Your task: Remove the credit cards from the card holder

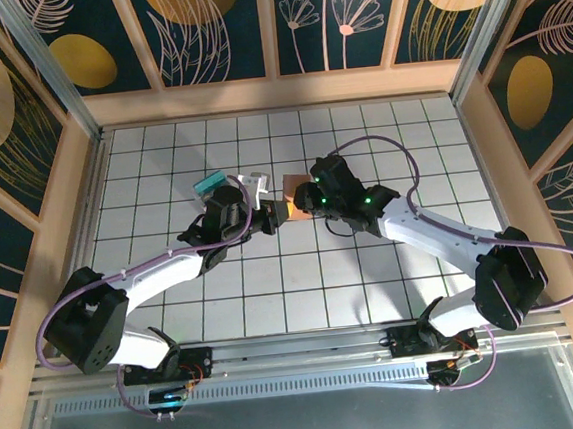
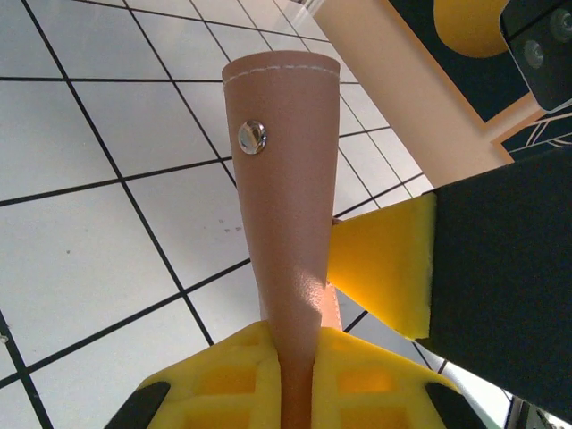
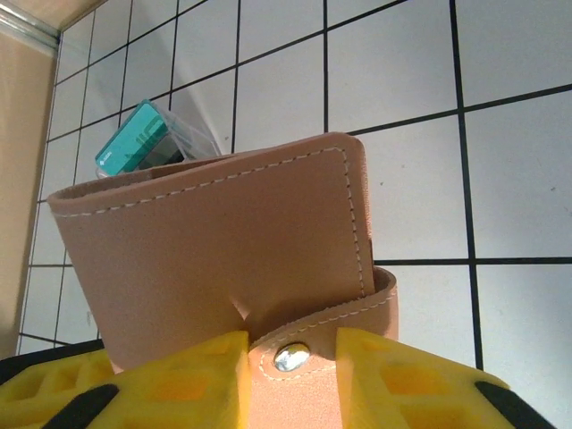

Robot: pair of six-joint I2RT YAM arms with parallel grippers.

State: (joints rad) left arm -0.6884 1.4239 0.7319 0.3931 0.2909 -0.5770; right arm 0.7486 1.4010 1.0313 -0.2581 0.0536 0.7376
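Card holder (image 3: 214, 241) hanging between arms above tabletop (image 1: 374, 297), folded; left claw (image 2: 299, 357) clamping shut on leather, right claw (image 3: 290, 357) partly open at snap tab (image 3: 357, 313). Task looking barely begun: unfolding, card removal lying ahead.

Salmon-tan leather folding card holder (image 3: 214, 241): pale stitching along the edges, silver round snap stud (image 3: 292, 357). Right end effector (image 3: 290, 347): bright yellow pads (image 3: 179, 384) with black insets. Beyond it, a teal rectangular piece in clear plastic (image 3: 143, 145). Flat tiled table (image 3: 402, 89): white squares, black grid lines. Panelled walls (image 1: 210, 30): dark teal, gold ovals, cream leaf outlines.
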